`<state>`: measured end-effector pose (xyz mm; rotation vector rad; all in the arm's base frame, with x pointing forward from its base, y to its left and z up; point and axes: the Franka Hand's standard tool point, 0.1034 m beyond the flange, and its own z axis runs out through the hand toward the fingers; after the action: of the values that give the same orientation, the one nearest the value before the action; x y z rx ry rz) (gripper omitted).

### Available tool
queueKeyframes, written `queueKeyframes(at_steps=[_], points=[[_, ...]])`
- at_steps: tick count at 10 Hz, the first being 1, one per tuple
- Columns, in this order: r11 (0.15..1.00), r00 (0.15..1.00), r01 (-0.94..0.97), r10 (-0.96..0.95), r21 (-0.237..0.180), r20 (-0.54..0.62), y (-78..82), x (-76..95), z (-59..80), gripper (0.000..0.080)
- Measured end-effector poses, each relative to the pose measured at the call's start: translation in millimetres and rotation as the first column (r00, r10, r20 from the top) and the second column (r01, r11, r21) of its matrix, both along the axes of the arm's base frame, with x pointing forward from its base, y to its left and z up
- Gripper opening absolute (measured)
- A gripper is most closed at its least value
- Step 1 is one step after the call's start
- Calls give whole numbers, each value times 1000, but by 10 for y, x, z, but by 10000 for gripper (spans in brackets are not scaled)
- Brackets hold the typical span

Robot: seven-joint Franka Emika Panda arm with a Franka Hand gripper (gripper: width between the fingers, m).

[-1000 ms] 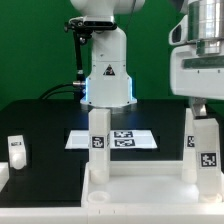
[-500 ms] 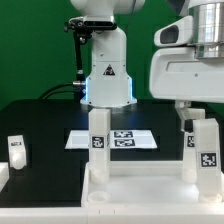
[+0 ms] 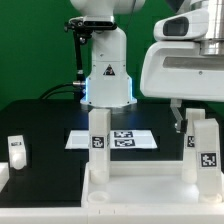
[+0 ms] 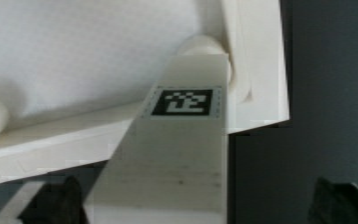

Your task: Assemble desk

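**Me:** As my claw (image 4: pixel 197 205) hung over the desk, its jaws stood wide apart and gripped nothing.

**Partner:** Where was the leg you were after?

**Me:** Between my fingers (image 4: pixel 57 202), and neither one touched it, as far as I could tell. That leg (image 4: pixel 172 150) stood upright on the tabletop panel (image 4: pixel 60 90), near its edge on the exterior view's right. Its long axis ran straight away from my claw, in line with my reach.

**Partner:** So what did the coming move turn on?

**Me:** On being centred over it, I judged, so that closing would meet its two flat sides squarely.

**Partner:** And the surface, the room?

**Me:** The plastic looked smooth and hard, so a slip seemed possible. Another upright leg (image 3: pixel 99 140) stood well apart toward the exterior view's left. A loose leg (image 3: pixel 17 150) sat farther off on the black table (image 3: pixel 50 115), and the marker board (image 3: pixel 80 140) lay behind the panel.
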<state>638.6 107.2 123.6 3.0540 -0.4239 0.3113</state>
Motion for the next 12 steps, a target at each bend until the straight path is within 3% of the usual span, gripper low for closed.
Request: queueKeyframes(at_steps=[2, 6, 8, 10, 11, 12], points=[[992, 993, 121, -122, 27, 7, 6, 0, 0, 286], [916, 919, 391, -393, 84, 8, 15, -6, -16, 286], [755, 765, 639, -644, 147, -20, -31, 7, -33, 286], [459, 488, 860, -867, 221, -98, -54, -20, -52, 288], [368, 404, 898, -907, 240, -117, -53, -33, -58, 288], [368, 404, 898, -907, 240, -117, -53, -33, -58, 291]])
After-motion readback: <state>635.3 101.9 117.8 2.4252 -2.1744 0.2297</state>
